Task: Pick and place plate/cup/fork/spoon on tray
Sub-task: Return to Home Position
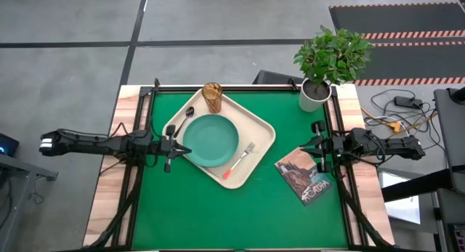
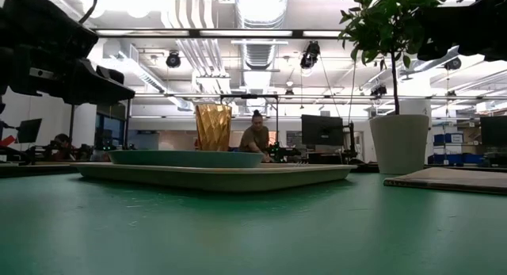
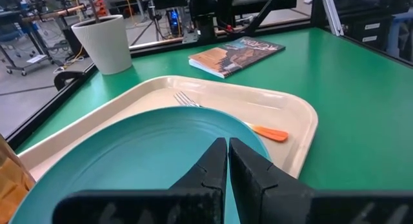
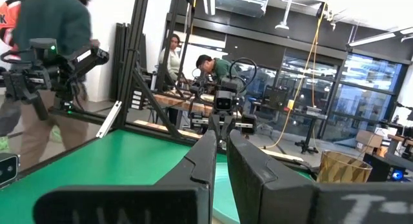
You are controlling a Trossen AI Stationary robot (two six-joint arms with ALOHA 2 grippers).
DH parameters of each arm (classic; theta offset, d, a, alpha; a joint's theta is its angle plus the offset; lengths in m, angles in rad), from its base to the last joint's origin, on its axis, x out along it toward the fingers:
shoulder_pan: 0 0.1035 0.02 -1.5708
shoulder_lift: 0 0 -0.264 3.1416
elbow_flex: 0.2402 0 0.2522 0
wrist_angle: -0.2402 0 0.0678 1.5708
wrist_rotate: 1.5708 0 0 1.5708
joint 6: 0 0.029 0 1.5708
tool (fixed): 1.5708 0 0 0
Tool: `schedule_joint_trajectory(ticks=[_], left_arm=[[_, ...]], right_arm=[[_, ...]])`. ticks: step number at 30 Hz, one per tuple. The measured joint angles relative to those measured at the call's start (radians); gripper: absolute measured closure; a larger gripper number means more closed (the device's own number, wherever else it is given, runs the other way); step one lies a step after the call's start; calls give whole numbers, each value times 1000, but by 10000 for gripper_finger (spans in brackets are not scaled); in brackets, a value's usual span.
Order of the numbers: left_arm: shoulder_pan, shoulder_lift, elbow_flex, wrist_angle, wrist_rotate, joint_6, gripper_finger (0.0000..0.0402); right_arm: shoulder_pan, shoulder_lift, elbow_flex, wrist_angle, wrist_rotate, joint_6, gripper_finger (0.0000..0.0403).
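Left gripper [image 1: 168,146], a dark two-finger tool, is seen clenched on nothing at 9 o'clock of the round teal-green plate [image 1: 211,139], just beside its rim; in the left wrist view the fingers [image 3: 208,169] are pressed together above the plate surface. Its arm is extended level from the table's left edge, wrist straight.

Right gripper [image 1: 318,145] is likewise closed and empty, held at the table's 3 o'clock edge, well apart from the large cream-beige rectangular tray [image 1: 259,123], its arm drawn back and level; a waiting pose is judged.

On the tray, set diagonally, everything asked for is already gathered: the plate at centre, the small amber-brown ribbed tumbler [image 1: 212,97] upright at the tray's 12 o'clock corner, the small dark metallic spoon [image 1: 187,115] at 10 o'clock of the plate, and the slim fork with silver tines and reddish-orange handle [image 1: 240,161] at 4 o'clock, just clear of the plate's rim. The task is therefore judged essentially complete, both tools being withdrawn to the sides so the load is left undisturbed.

Off the tray, a picture-covered book [image 1: 306,176] is laid at 4 o'clock and a white pot with a leafy green plant [image 1: 316,94] at 2 o'clock.
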Motion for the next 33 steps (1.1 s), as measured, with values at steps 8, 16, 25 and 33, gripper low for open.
schedule_joint_trajectory(ticks=[8,16,25,33], left_arm=[[0,18,0,0,0,0,402],[0,35,0,0,0,0,402],[0,49,0,0,0,0,402],[0,62,0,0,0,0,402]], right_arm=[[0,0,0,0,0,0,376],[0,0,0,0,0,0,376],[0,0,0,0,0,0,376],[0,0,0,0,0,0,376]])
